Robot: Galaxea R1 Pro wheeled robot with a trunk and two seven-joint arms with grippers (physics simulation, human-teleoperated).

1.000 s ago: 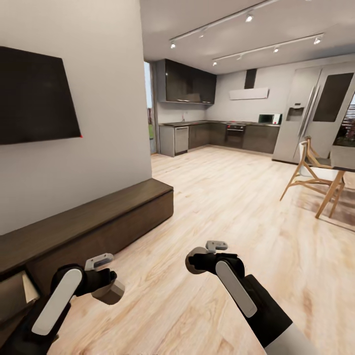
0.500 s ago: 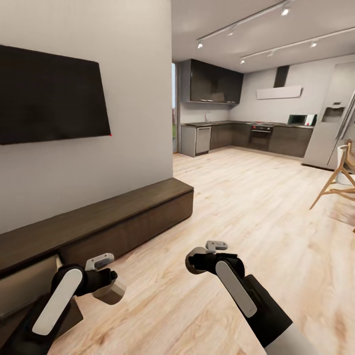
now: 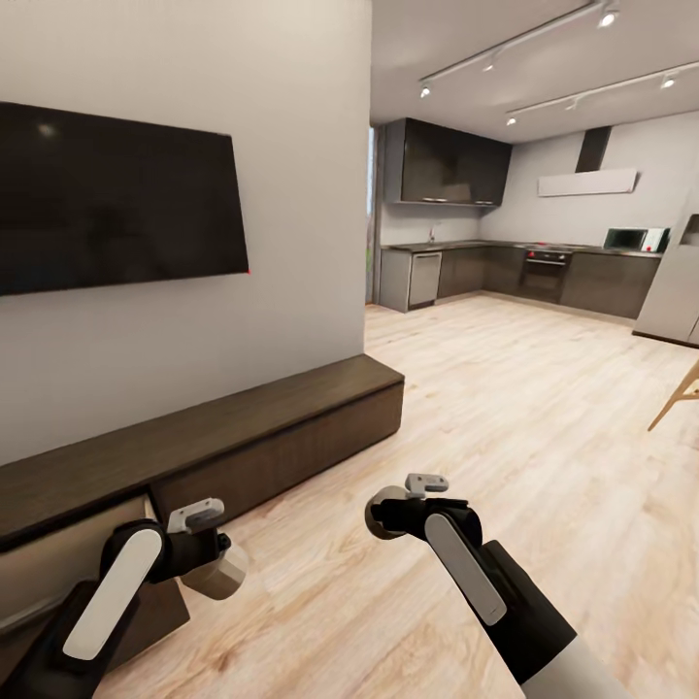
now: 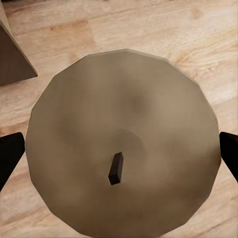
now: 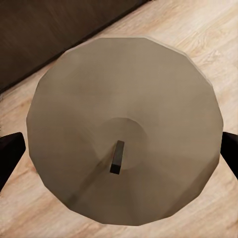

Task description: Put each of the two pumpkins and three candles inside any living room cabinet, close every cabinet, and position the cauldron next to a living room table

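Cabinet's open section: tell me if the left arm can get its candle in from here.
Probably yes. The left end effector, shut on a candle, hangs close beside the cabinet where a front panel stands open, with nothing visible between them.

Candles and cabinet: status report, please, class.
Left gripper shut on candle. Right gripper shut on second candle. Cabinet left, door ajar. Floor between.

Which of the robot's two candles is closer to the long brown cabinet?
The candle in the left gripper. It hangs right beside the dark-brown cabinet, by the panel standing open at its near end. The right gripper's candle is out over bare wood floor.
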